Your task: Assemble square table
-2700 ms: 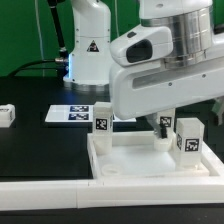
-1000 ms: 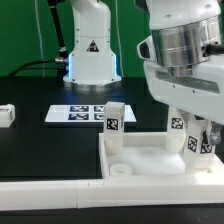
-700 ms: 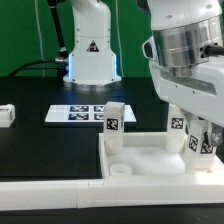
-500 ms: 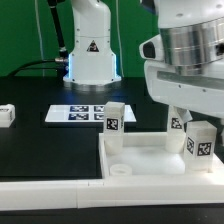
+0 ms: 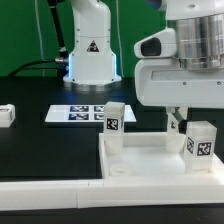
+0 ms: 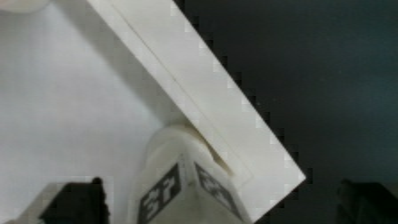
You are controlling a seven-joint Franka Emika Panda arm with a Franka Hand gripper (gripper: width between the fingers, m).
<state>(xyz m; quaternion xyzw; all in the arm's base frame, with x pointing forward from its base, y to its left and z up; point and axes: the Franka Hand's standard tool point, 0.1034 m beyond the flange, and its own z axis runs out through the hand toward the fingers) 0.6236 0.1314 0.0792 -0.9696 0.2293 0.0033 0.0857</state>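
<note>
**Jaws spread over a leg block at the tray's rim**

Your two-finger gripper [image 6: 222, 205] has its jaws spread wide. In the wrist view the dark fingertips [image 6: 71, 200] sit far apart. The small white tagged leg block [image 6: 178, 185] stands between them with a gap on either side, so nothing is pinched. That block rests against the raised rim of the large white plastic square tray-like table top [image 5: 150, 158].

The top lies flat on the black table [image 5: 30, 150], toward the exterior view's right, and the gripper hangs over its near right corner. A second tagged leg block [image 5: 113, 117] stands upright at the tray's far corner on the exterior view's left. A third tagged leg block [image 5: 201, 141] stands at its right side.

The marker board [image 5: 80, 112] lies beyond the tray. The long white bar fence [image 5: 50, 190] runs just in front of the tray. A small white loose block [image 5: 7, 114] sits well apart at the left edge.
</note>
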